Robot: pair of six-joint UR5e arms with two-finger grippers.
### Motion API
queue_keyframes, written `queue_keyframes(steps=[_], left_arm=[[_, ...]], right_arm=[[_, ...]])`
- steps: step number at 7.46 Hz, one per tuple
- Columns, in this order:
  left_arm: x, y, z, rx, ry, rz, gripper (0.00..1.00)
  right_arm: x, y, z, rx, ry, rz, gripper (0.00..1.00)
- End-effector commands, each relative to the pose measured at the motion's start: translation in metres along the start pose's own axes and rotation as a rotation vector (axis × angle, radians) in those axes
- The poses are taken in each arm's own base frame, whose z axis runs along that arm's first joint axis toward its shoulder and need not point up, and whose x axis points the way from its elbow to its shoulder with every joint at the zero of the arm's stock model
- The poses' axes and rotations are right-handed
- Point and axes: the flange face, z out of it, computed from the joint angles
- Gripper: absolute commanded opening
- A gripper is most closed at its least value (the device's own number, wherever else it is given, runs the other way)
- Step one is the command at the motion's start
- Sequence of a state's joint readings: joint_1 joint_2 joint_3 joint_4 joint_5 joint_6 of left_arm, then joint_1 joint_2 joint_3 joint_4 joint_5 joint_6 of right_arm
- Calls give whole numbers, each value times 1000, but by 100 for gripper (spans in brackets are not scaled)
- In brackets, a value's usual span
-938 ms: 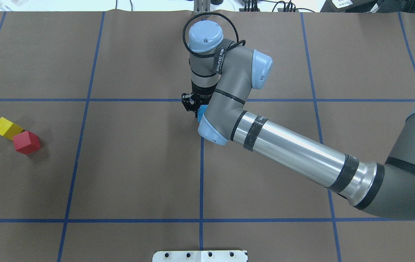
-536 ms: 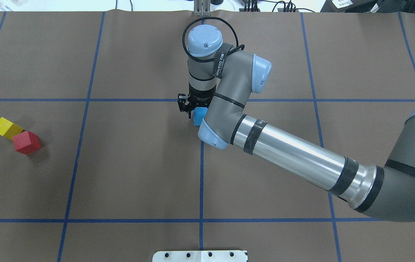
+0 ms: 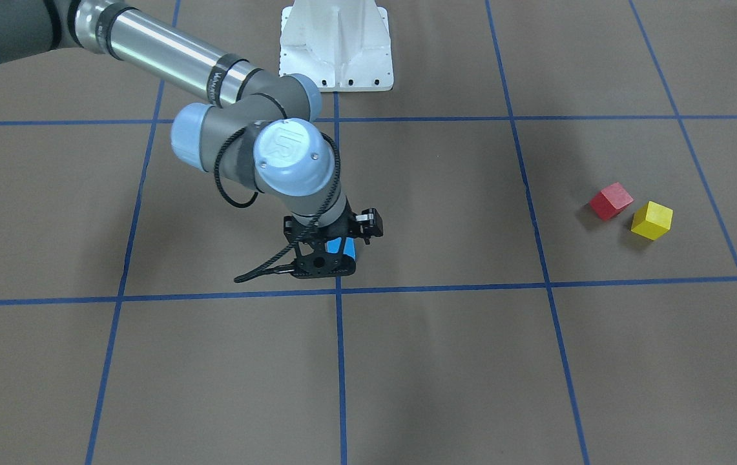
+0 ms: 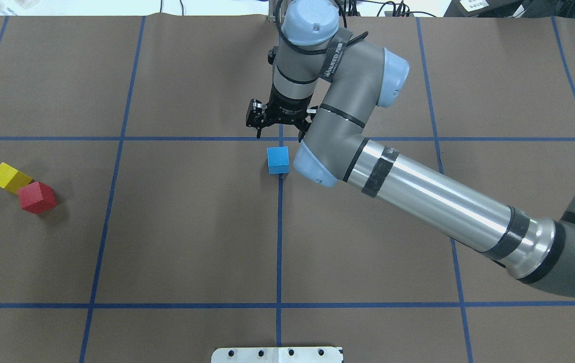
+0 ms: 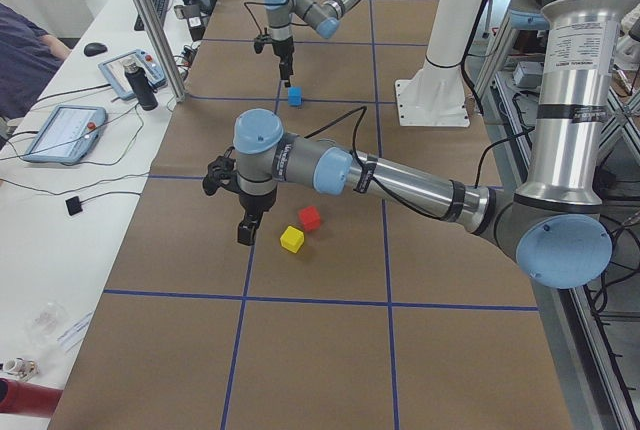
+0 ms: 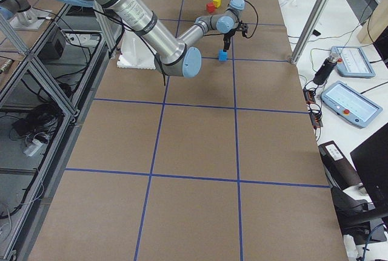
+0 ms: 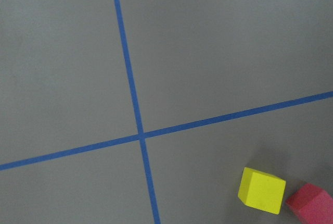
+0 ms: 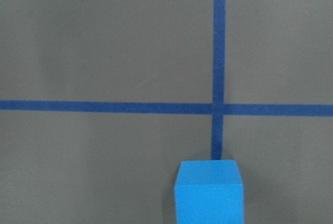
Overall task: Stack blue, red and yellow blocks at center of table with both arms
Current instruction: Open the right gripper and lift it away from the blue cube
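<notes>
The blue block (image 4: 278,160) sits alone on the brown table at the centre tape crossing; it also shows in the right wrist view (image 8: 209,191). My right gripper (image 4: 279,132) hovers just beyond it, raised, with its jaws spread and nothing in them. The red block (image 4: 37,197) and the yellow block (image 4: 8,177) sit close together at the table's left. The left wrist view shows the yellow block (image 7: 261,190) and the red block (image 7: 309,206) below. My left gripper (image 5: 245,231) hangs beside them in the exterior left view only; I cannot tell whether it is open or shut.
Blue tape lines (image 4: 279,242) divide the brown table into squares. The white robot base plate (image 4: 277,354) is at the near edge. A side bench with tablets (image 5: 60,132) and a seated person (image 5: 20,60) runs along the far edge.
My right gripper has let go of the blue block and has risen and moved toward the far side. The blue block stays on the table at the centre crossing.
</notes>
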State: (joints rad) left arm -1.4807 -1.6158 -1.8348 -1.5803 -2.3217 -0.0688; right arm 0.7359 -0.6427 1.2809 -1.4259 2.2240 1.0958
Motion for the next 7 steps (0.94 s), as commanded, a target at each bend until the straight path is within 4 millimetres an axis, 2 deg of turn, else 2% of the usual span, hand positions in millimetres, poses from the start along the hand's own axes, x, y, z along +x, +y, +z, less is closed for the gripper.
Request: queue_keyframes(steps=[1, 2, 3, 4, 5, 6, 7], left_arm=[[60, -33, 8, -10, 51, -127, 100], [107, -42, 34, -58, 83, -71, 100], [144, -40, 46, -84, 95, -174, 100], [165, -36, 54, -71, 115, -247, 100], [165, -24, 67, -70, 82, -455, 100], [176, 0, 100, -22, 39, -498, 100], [187, 35, 142, -4, 3, -522, 100]], right_arm=[[106, -29, -60, 39, -22, -34, 99], [150, -43, -60, 81, 29, -52, 99], [189, -51, -57, 96, 68, -49, 99], [201, -56, -63, 106, 73, -40, 99], [201, -56, -62, 105, 75, -40, 99], [203, -55, -62, 106, 76, -40, 99], [204, -55, -61, 107, 78, -39, 99]])
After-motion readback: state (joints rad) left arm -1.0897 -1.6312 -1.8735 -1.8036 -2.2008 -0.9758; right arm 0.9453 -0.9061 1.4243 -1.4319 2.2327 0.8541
